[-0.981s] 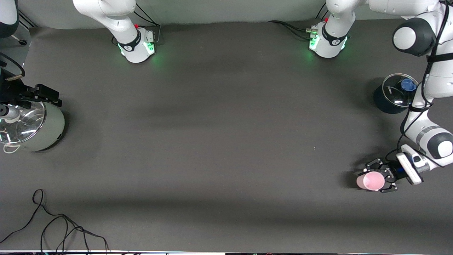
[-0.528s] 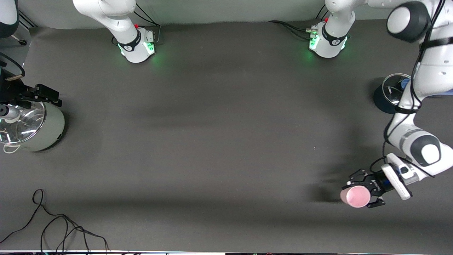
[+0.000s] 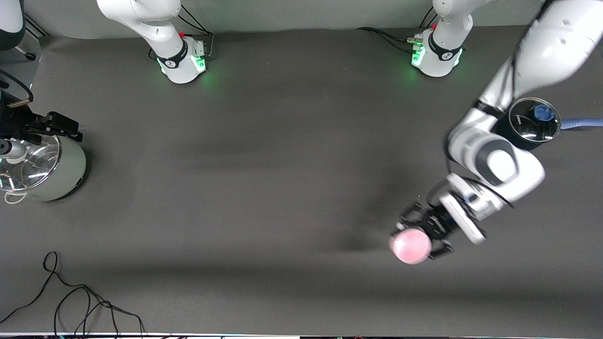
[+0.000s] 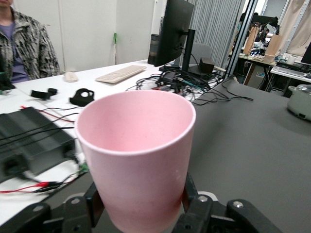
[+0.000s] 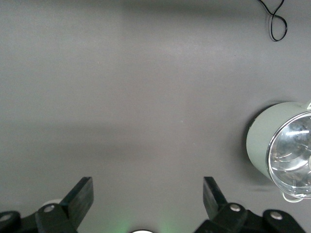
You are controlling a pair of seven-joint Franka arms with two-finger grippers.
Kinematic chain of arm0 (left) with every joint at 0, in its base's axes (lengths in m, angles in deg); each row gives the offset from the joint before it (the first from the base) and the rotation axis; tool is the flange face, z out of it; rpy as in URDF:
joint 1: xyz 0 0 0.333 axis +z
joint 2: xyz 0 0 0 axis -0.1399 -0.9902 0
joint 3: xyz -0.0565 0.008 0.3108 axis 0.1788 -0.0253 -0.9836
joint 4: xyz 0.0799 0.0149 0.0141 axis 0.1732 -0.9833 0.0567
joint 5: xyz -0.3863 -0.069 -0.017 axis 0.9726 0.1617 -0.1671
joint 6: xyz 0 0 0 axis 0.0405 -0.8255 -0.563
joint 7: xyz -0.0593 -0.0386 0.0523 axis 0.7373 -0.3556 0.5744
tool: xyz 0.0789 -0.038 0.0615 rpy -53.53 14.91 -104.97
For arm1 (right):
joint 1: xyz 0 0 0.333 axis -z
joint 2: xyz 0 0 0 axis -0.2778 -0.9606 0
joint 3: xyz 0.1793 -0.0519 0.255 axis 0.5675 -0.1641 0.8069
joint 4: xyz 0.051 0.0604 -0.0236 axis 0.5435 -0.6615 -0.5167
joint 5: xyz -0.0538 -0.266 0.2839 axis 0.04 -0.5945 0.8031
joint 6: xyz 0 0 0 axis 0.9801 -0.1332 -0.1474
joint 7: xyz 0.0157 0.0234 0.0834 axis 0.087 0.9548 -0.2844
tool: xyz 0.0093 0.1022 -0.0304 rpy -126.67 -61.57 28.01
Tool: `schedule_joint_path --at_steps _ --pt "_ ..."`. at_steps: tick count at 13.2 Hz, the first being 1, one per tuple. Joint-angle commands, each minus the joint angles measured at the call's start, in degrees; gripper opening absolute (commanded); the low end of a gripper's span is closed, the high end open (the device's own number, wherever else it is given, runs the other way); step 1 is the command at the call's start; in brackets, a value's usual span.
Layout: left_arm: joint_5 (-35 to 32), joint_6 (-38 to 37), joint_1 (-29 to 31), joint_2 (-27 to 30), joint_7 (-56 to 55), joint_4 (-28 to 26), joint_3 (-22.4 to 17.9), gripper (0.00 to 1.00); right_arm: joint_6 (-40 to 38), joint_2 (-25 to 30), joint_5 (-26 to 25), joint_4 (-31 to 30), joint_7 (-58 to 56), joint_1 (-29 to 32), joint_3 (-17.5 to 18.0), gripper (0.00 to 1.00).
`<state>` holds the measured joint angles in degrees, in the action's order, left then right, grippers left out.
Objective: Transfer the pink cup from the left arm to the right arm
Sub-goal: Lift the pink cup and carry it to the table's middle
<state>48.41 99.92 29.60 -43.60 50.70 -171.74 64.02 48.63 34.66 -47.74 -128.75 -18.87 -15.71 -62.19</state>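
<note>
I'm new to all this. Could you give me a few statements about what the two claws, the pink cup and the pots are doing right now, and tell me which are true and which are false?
1. The left claw is shut on the pink cup. True.
2. The cup stands on the table. False: it is held up in the air, over bare table.
3. The right claw holds a lid. False: it is open and holds nothing.
4. The pale green pot at the right arm's end has a glass lid. True.
5. The dark pot has a blue knob on its lid. True.
</note>
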Motion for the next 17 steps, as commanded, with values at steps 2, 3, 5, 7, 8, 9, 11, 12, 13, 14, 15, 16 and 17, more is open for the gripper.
schedule_joint_path --at_steps 2,3,5,7,8,9,11,12,13,14,15,16,17 --pt "7.50 11.00 1.02 6.65 -0.70 -5.43 11.56 0.20 -1.13 -0.56 0.51 1.50 2.39 -0.16 -0.14 1.00" --pt "7.77 14.60 1.20 6.65 -0.70 -5.52 15.60 0.20 -1.22 -0.56 0.60 1.58 4.31 -0.16 -0.14 1.00" --pt "8.82 21.46 0.94 6.65 -0.79 -5.61 22.64 0.20 -1.13 -0.65 4.09 1.67 10.71 -0.25 -0.06 1.00" --pt "10.32 26.74 0.24 6.73 -0.79 -5.87 28.18 0.21 -1.04 -0.65 6.56 1.85 18.35 -0.86 0.03 1.00" --pt "10.50 29.12 -0.46 6.74 -0.79 -5.79 30.21 0.21 -0.95 -0.56 8.23 2.28 22.31 -0.86 0.21 1.00" --pt "10.58 30.62 -1.51 6.82 -0.79 -5.70 31.19 0.21 -1.04 -0.56 10.59 3.77 26.44 -0.86 0.21 1.00" --pt "10.59 32.65 -1.96 7.44 -1.31 -5.70 33.38 0.21 -1.04 -0.30 13.85 5.10 34.08 -1.04 0.56 1.00" --pt "10.59 33.09 -2.57 7.44 -1.49 -5.70 33.48 0.21 -1.04 -0.12 15.52 5.62 38.82 -1.39 1.08 1.00" --pt "10.59 33.53 -2.84 7.44 -1.49 -5.61 33.48 0.21 -1.04 -0.12 16.32 6.41 44.09 -2.78 1.70 1.00" --pt "10.59 33.80 -2.84 7.44 -1.49 -5.52 33.48 0.21 -1.04 -0.30 16.33 7.12 49.98 -4.80 1.79 1.00" --pt "10.59 33.80 -2.84 7.44 -1.49 -5.52 33.48 0.21 -0.95 -0.56 16.33 7.56 56.91 -7.95 1.79 1.00" --pt "10.59 33.89 -2.84 7.44 -1.49 -5.52 33.48 0.21 -0.78 -0.82 16.33 8.26 63.33 -10.68 1.79 1.00" --pt "10.59 33.89 -2.84 7.44 -1.49 -5.52 33.40 0.21 -0.34 -1.26 16.42 8.44 69.14 -13.84 1.79 1.00"
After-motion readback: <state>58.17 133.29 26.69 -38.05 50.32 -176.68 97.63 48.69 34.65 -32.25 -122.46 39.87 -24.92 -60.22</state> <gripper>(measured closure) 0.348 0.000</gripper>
